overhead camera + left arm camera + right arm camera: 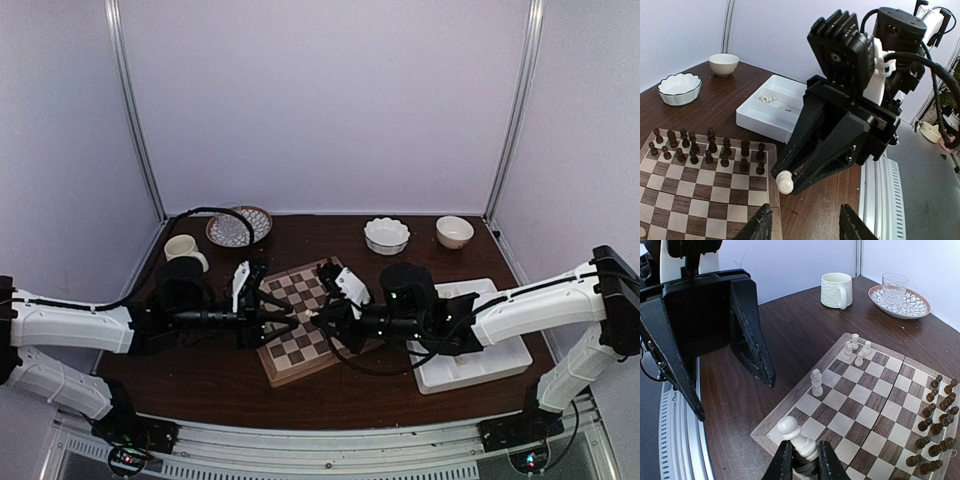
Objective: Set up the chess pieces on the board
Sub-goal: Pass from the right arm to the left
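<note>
- The right gripper (804,446) was clenched on a cream-white pawn (791,431). The pawn's round head stuck out past the fingertips.
- The left gripper (805,217) faced it with its jaws spread and nothing between them. It was near the pawn but not touching it.
- In the top view the two grippers met nose to nose above the board (300,345), which lay skewed at the middle of the table (220,385).
- Four small cream-white pieces (858,358) stood upright in a tight cluster near one corner of the board.
- A taller cream piece (816,382) stood alone a few squares off, along the same side.
- The dark brown pieces (935,425) stood in two rough rows along the opposite side.
- A white tray (760,122) sat on the table just beside the board on the right, with a few loose cream pieces (767,99) in one of its compartments.
- Farther back on the right were a scalloped white bowl (679,89) and a small plain bowl (723,64), well apart from the board.
- Farther back on the left were a cream mug (836,290) and a glass (895,287) standing on a patterned plate (912,310).
</note>
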Controlling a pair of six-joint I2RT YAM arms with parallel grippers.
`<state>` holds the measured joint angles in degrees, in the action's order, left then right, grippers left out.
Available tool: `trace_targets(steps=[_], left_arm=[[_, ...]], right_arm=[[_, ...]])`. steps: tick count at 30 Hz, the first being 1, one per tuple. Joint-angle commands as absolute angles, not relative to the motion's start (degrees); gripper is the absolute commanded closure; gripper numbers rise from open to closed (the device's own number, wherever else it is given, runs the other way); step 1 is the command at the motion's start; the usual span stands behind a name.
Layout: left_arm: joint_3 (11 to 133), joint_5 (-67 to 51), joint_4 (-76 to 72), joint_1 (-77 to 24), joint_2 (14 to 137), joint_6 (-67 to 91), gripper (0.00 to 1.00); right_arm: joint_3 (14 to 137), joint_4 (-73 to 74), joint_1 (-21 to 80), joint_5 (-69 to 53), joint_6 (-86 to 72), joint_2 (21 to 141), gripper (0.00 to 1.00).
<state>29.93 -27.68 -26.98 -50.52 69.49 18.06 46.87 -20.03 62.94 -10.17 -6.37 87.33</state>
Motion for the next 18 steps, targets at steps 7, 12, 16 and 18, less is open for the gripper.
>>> trace_targets(steps=[7, 12, 16, 18], left_arm=[[33.04, -26.95, -28.48, -52.10, 72.32, 17.23, 0.53], [33.69, -26.76, -27.69, -52.29, 73.06, 17.14, 0.60], [34.05, -26.81, -27.36, -52.29, 73.48, 17.06, 0.73], [34.18, -26.53, -27.12, -52.25, 73.72, 17.12, 0.75]], right_arm=[[49.29, -19.88, 65.04, -9.23, -4.64, 88.67, 0.88], [49.39, -19.94, 65.62, -9.24, -4.47, 88.65, 0.88], [49.48, -19.79, 66.03, -9.17, -4.25, 88.68, 0.88], [49.56, -19.78, 66.17, -9.21, -4.09, 88.69, 0.88]])
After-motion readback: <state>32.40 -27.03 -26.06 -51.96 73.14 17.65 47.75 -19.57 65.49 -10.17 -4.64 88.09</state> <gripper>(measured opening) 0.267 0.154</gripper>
